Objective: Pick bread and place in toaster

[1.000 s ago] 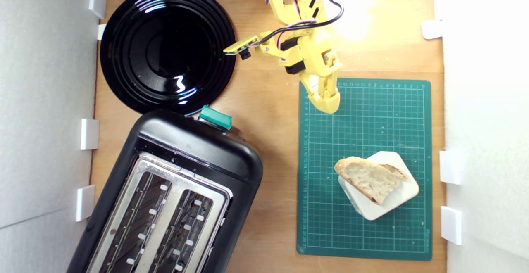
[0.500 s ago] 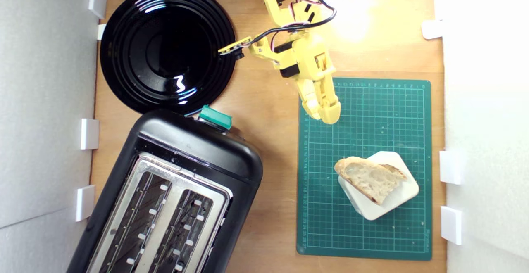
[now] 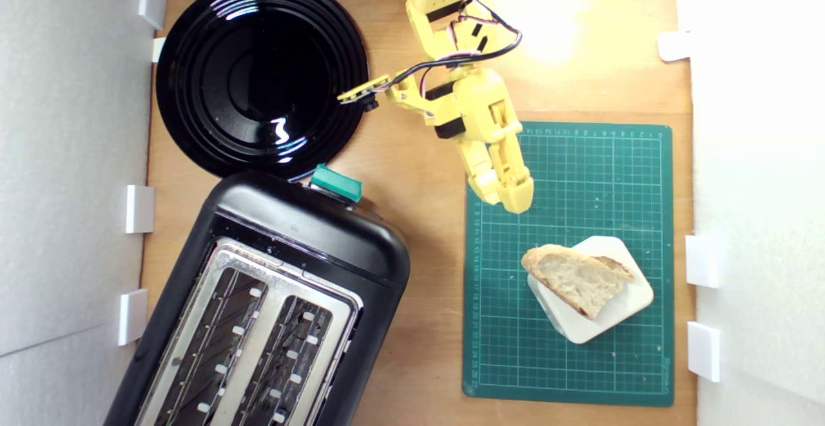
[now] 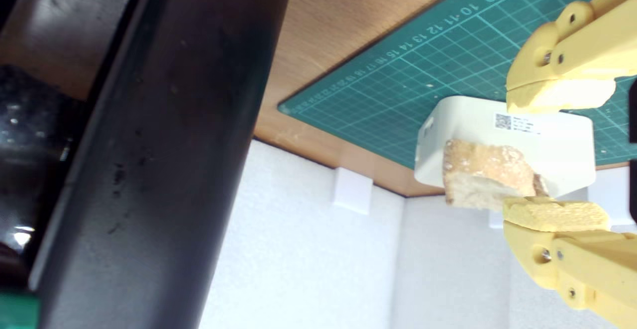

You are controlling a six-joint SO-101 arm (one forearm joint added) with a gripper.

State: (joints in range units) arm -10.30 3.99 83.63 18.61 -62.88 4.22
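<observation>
Bread (image 3: 577, 279) lies on white block (image 3: 619, 313) on green cutting mat (image 3: 570, 174), well apart from toaster (image 3: 271, 297); yellow arm (image 3: 451, 39) reaches down over mat's near corner, gripper (image 4: 555, 155) partly open, empty, short of bread.

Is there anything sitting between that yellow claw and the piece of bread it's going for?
Nothing visible. Only bare green mat lies between the gripper and the bread, which rests on a white block. In the wrist view the jaws stand open, with the bread showing between them. The toaster sits off to the exterior view's left.
</observation>
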